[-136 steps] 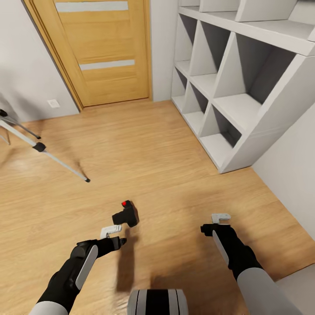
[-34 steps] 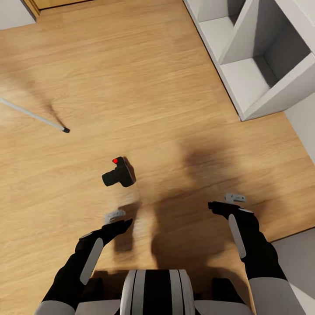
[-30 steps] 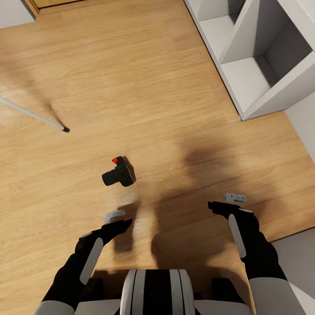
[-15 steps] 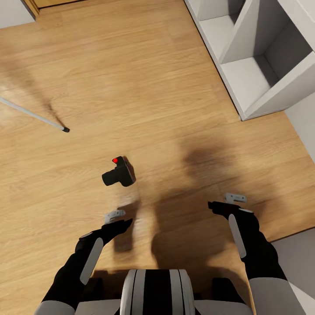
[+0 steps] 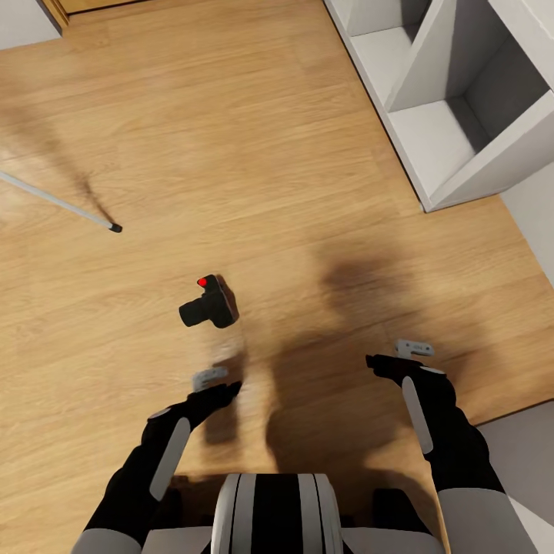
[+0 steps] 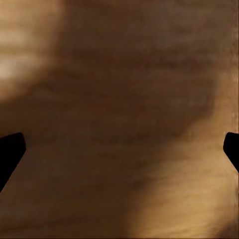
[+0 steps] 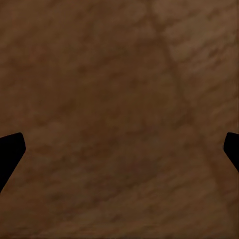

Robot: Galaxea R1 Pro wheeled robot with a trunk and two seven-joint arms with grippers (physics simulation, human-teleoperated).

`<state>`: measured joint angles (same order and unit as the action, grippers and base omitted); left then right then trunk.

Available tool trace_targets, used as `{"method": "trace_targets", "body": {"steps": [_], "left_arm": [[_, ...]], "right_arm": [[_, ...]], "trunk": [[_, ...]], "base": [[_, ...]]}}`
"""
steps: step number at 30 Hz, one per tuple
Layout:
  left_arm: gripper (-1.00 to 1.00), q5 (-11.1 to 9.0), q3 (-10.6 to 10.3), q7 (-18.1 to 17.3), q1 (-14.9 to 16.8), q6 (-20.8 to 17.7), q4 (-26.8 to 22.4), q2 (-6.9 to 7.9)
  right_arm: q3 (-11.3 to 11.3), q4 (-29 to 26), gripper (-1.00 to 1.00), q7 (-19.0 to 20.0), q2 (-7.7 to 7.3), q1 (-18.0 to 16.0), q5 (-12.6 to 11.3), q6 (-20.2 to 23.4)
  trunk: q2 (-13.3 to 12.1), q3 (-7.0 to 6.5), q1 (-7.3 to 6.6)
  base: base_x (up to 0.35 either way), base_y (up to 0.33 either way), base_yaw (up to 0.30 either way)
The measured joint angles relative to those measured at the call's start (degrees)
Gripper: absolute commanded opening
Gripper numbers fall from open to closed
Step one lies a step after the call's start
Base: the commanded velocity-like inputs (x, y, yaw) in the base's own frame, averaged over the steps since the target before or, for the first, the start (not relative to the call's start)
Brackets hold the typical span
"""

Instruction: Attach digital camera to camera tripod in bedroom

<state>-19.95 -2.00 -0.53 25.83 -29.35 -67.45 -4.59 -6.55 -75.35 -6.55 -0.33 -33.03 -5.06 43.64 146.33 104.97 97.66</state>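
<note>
The digital camera (image 5: pixel 209 304), small and black with a red dot on top, lies on the light wood floor with its stubby lens toward the left. My left gripper (image 5: pixel 218 385) hovers just short of it, nearer to me, open with nothing held. Off to the right my right gripper (image 5: pixel 396 355) is open and empty over shaded floor. One silver-white leg of the camera tripod (image 5: pixel 58 201) with its black foot crosses the left edge; the rest of the tripod is out of view. In both wrist views the fingertips (image 6: pixel 10 154) (image 7: pixel 10 152) stand wide apart over bare floor.
White cube shelves (image 5: pixel 446 115) stand on the floor at the upper right. A strip of the wooden door frame (image 5: pixel 58 9) shows at the top left. A pale wall or panel edge (image 5: pixel 531 431) runs along the lower right. My trunk (image 5: pixel 273 512) is at the bottom centre.
Since 4.5 s ago the head view has tilted down and closed in on the floor. In the last half second my left gripper edged slightly right and forward toward the camera.
</note>
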Motion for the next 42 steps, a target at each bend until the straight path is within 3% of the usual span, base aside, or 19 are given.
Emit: {"method": "trace_targets", "body": {"steps": [8,15,20,23,29,42], "left_arm": [[1.0,2.16,-0.19,0.04,0.0,6.68,0.48,-2.14],[1.0,3.89,-0.86,0.05,0.0,10.31,0.53,-3.79],[1.0,4.83,-0.97,0.09,0.37,12.25,-0.31,-4.23],[1.0,6.94,-0.96,0.11,1.31,14.33,-0.58,-4.38],[1.0,11.58,-0.88,0.59,2.7,15.92,-0.31,-4.58],[1.0,12.92,-0.77,5.01,5.65,16.25,-0.24,-4.98]], "right_arm": [[0.0,0.05,1.0,-0.01,0.0,0.0,0.03,0.0],[-0.01,0.16,1.0,-0.07,-0.06,0.0,0.06,0.0],[0.0,0.42,1.0,-0.09,-0.08,0.0,0.03,-0.01],[0.0,0.59,1.0,-0.1,-0.08,0.0,0.0,-0.04],[0.0,0.68,1.0,-0.1,-0.09,0.0,0.04,-0.03],[-0.07,0.73,1.0,-0.1,-0.13,0.0,0.07,0.0]], "trunk": [[0.0,0.0,0.0],[0.0,0.0,0.0],[0.0,0.0,0.0],[0.0,0.0,0.0],[0.0,0.0,0.0],[0.0,0.0,0.0]], "base": [[0.0,0.0,0.0],[0.0,0.0,0.0],[0.0,0.0,0.0],[0.0,0.0,0.0],[0.0,0.0,0.0],[0.0,0.0,0.0]]}}
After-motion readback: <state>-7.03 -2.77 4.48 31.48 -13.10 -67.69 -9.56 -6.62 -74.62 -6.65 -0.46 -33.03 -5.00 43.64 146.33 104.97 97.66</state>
